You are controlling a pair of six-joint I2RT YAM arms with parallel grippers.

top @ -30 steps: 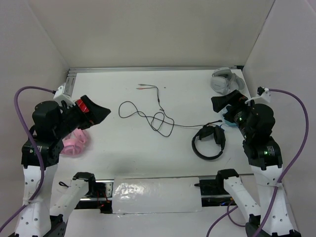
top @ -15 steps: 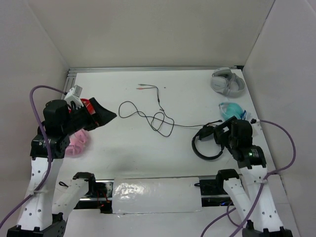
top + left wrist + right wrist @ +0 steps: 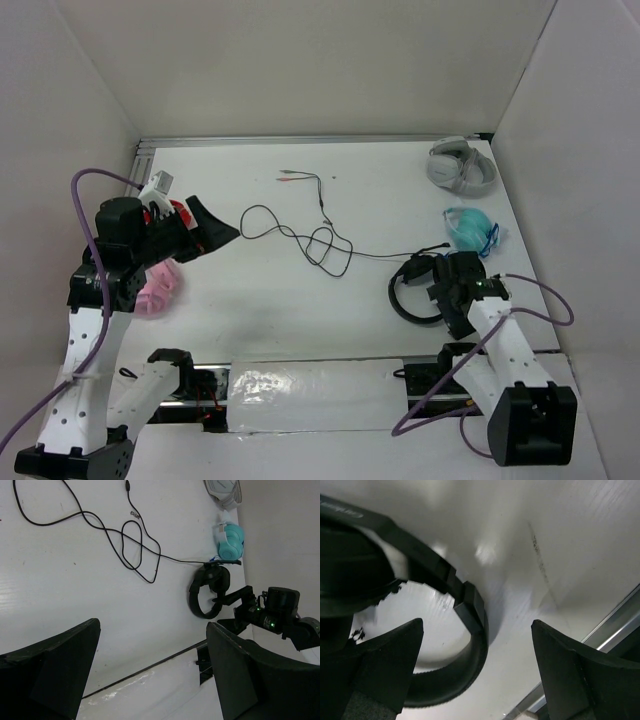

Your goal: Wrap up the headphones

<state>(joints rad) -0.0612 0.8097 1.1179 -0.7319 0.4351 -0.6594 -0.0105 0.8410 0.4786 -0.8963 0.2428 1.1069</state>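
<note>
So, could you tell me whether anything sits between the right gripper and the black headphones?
Nothing visible does. The right gripper hangs open right over the black headphones, their headband showing between its fingers. The teal headphones lie beyond them, clear of the path.

Three cameras on one white table (image 3: 300,300), all taking in the black headphones (image 3: 418,270).

The top camera looks down from high behind the arm bases; the headphones lie right of centre, near the front edge. The left wrist camera looks across from well away, out between the jaws of the left gripper (image 3: 152,630), with the headphones small beyond. The right wrist camera sits just above the headphones, their headband in the left half of its view.
</note>
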